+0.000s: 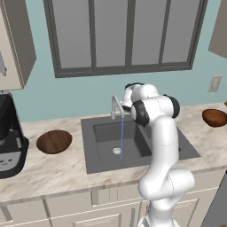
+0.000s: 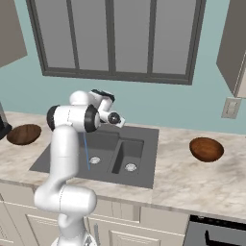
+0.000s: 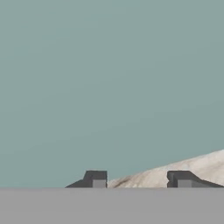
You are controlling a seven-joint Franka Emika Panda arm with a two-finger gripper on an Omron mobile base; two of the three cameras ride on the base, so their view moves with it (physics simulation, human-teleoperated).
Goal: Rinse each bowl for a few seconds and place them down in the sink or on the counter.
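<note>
Now gripper (image 3: 138, 180) up by faucet (image 1: 116, 106) at far edge of sink (image 1: 99, 162), fingers apart with bare gap between, holding nothing; faces teal wall and strip of counter (image 3: 192, 168). Thin water stream falls into left basin. One bowl (image 1: 54, 141) on counter left of sink, near coffee machine (image 1: 9, 137). Other, redder bowl (image 2: 206, 149) on counter right of sink, well apart.

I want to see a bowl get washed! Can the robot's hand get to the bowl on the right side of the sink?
Probably yes. The bowl sits alone on open counter, and the gripper is open with nothing in it, up near the faucet.
</note>
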